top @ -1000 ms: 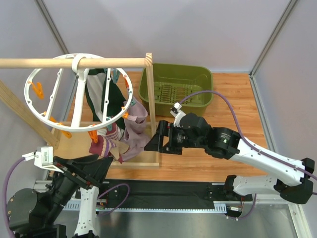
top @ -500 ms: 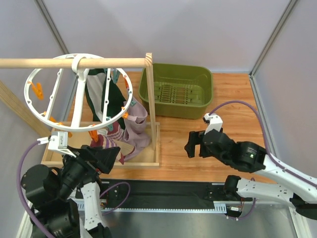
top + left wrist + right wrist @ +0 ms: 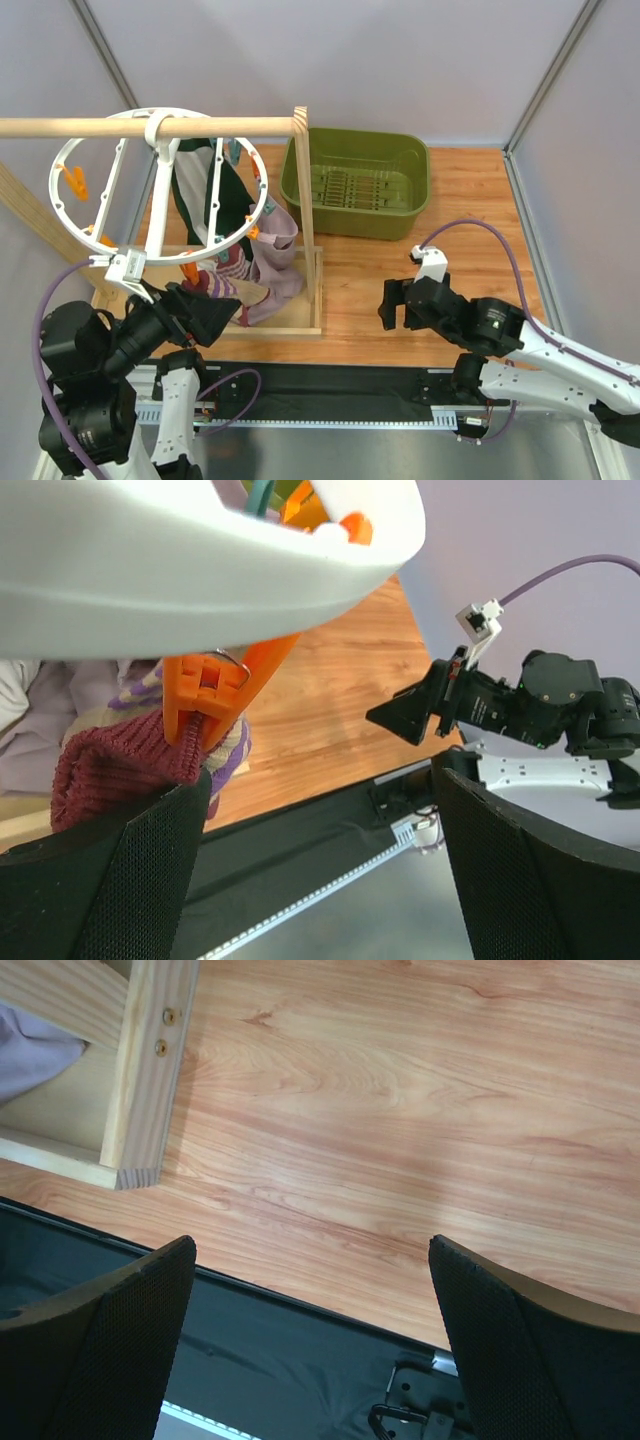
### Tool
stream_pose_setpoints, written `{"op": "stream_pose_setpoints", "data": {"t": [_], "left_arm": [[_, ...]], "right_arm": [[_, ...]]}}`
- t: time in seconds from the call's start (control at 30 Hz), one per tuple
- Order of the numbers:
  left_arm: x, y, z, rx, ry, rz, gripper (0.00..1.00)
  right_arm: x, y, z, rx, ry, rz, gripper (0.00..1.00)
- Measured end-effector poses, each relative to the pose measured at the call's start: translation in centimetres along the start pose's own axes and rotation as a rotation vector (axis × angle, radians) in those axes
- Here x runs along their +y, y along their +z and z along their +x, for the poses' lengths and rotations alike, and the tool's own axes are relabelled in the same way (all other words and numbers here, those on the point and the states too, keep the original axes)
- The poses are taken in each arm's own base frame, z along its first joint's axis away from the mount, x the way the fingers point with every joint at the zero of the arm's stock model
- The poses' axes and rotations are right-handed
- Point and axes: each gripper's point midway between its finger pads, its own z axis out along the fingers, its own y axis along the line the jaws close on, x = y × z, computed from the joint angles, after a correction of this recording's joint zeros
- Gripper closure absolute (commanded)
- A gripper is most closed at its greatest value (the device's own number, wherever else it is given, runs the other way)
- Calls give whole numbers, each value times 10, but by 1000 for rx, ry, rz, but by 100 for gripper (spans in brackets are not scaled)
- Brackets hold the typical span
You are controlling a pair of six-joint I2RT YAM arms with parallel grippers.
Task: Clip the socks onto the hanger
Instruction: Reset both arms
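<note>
At the left edge of the tabletop: the hanger (image 3: 158,200) hangs by its hook from a wooden rod (image 3: 60,127). On its near rim, 1 orange clip (image 3: 215,695) bites the maroon ribbed end of the socks (image 3: 120,770). Their long axis hangs downward, maroon end up. A mauve garment (image 3: 280,275) lies against them on the right. Left claw (image 3: 320,780) is spread wide just below the clip, empty. Right claw (image 3: 311,1260) is spread and empty, over the near edge beside the wooden frame (image 3: 140,1070). Green tub (image 3: 358,180) sits at the far edge.

The wooden table (image 3: 470,200) carries a green basin (image 3: 356,218) and a wooden frame (image 3: 302,190).
</note>
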Motion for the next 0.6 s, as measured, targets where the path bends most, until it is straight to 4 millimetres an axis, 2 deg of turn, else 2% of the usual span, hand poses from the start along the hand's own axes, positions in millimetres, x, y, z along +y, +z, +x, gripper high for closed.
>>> {"op": "stream_pose_setpoints", "data": {"t": [0.2, 0.47, 0.6], "left_arm": [[0, -2, 19, 113, 11, 88, 0], [-17, -31, 40, 421, 172, 377, 0], [-1, -35, 48, 397, 141, 314, 0]], "right_arm": [[-7, -9, 1, -70, 137, -59, 0], [-34, -17, 9, -233, 424, -164, 0], [-53, -16, 9, -343, 565, -187, 0]]}}
